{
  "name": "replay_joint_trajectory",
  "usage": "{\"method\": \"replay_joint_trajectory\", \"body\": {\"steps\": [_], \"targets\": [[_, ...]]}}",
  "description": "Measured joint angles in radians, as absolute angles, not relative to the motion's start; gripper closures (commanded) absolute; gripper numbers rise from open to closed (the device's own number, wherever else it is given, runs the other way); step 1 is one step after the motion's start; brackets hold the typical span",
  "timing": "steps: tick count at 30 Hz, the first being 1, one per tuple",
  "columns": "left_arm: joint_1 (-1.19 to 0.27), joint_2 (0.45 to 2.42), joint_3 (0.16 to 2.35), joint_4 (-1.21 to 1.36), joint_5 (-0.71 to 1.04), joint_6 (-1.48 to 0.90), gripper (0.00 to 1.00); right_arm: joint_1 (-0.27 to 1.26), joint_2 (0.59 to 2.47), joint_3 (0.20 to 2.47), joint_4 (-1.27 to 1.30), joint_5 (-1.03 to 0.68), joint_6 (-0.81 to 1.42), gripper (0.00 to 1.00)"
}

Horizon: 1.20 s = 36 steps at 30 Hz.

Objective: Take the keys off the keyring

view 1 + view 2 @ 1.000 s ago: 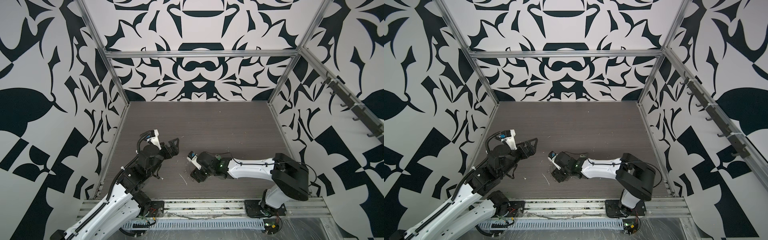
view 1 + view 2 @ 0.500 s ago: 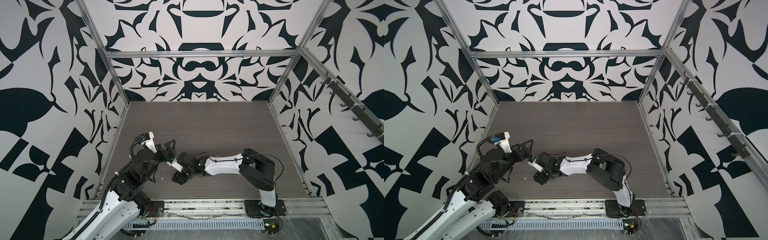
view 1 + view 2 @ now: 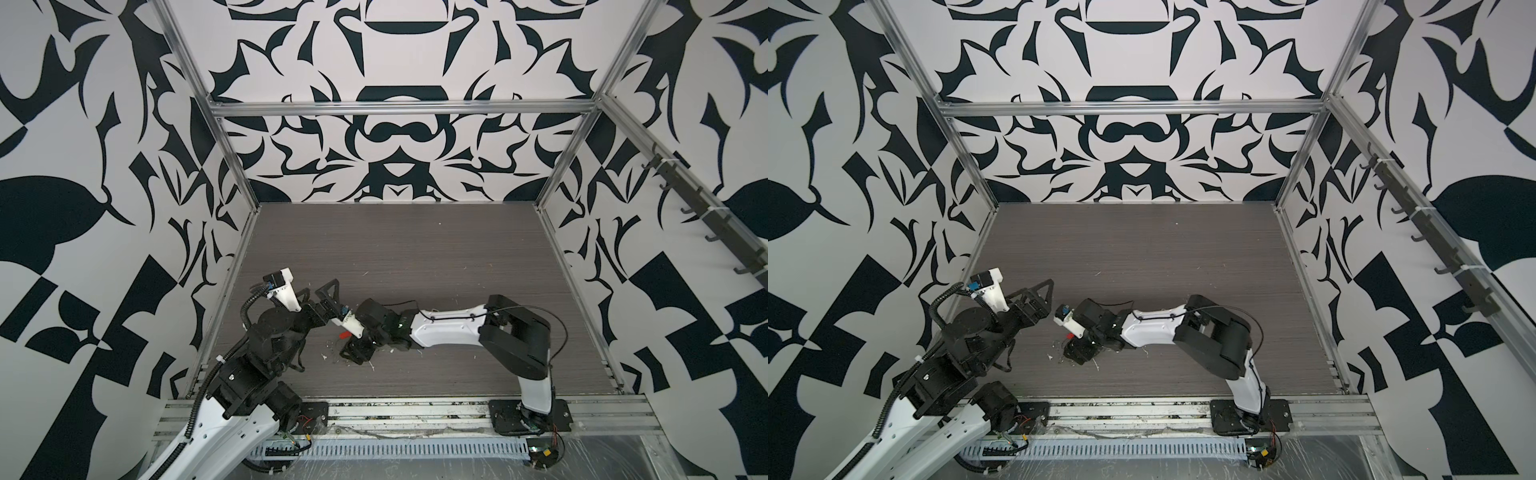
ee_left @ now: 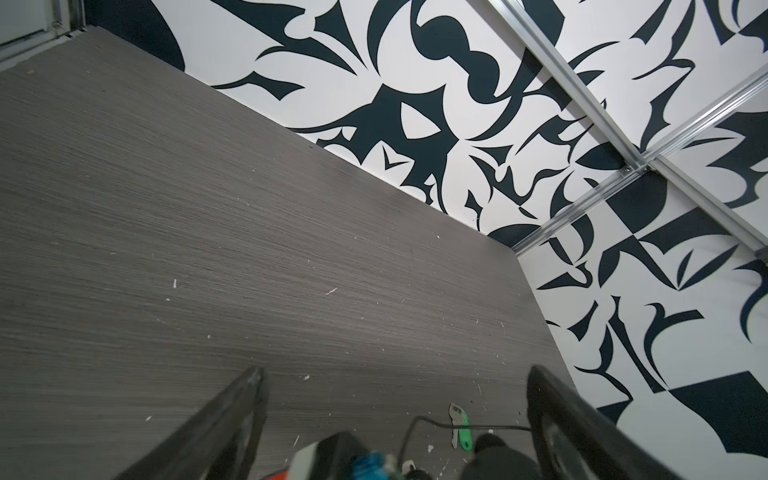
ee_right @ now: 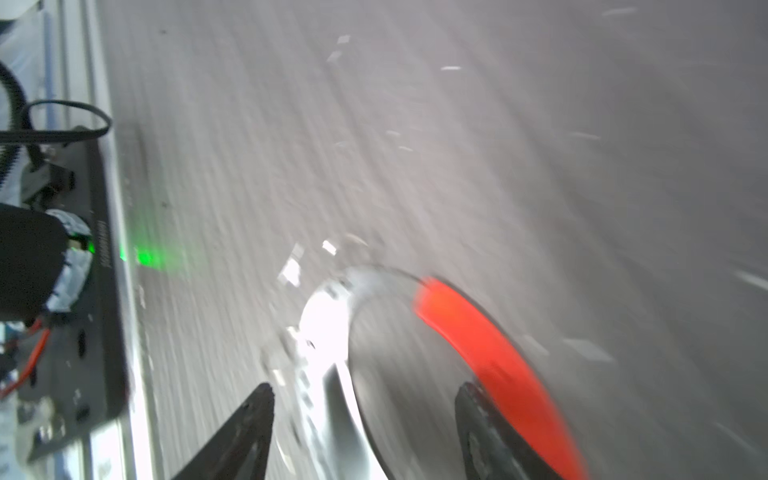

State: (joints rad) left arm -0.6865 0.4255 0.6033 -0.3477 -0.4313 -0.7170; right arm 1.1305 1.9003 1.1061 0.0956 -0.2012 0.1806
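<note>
Right wrist view, blurred keyring (image 5: 465,332) at right jaws, grip unclear, left jaws wide open

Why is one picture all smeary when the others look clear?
Right wrist view: motion blur streaks the table and smears the red sleeve of the keyring, and glare whites out the shiny metal beside it. Left wrist view: the table is sharp; only the fingers of the left end effector, close to the lens, look soft. Both top views: sharp and evenly lit.
</note>
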Motion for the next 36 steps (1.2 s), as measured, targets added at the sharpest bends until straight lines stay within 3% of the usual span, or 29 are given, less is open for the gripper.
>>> {"method": "replay_joint_trajectory", "body": {"steps": [7, 14, 19, 22, 24, 30, 36], "targets": [[-0.686, 0.520, 0.580, -0.257, -0.517, -0.688, 0.01, 1.134, 1.459, 0.790, 0.259, 0.029, 0.175, 0.01], [-0.663, 0.731, 0.558, -0.014, -0.689, -0.530, 0.01, 1.129, 1.077, 0.606, 0.284, 0.331, 0.178, 0.01], [-0.437, 0.933, 0.558, 0.148, -0.694, -0.414, 0.01, 1.109, 0.878, 0.511, 0.240, 0.486, 0.184, 0.02], [-0.269, 1.049, 0.558, 0.176, -0.696, -0.381, 0.01, 1.089, 0.769, 0.467, 0.203, 0.546, 0.182, 0.08], [-0.208, 1.102, 0.557, 0.189, -0.709, -0.359, 0.01, 1.072, 0.714, 0.458, 0.172, 0.574, 0.180, 0.01], [-0.157, 1.206, 0.511, 0.296, -0.777, -0.271, 0.01, 1.019, 0.634, 0.454, 0.097, 0.635, 0.189, 0.01], [-0.120, 1.366, 0.387, 0.580, -0.733, -0.187, 0.01, 0.996, 0.690, 0.455, 0.064, 0.652, 0.208, 0.01]]}}
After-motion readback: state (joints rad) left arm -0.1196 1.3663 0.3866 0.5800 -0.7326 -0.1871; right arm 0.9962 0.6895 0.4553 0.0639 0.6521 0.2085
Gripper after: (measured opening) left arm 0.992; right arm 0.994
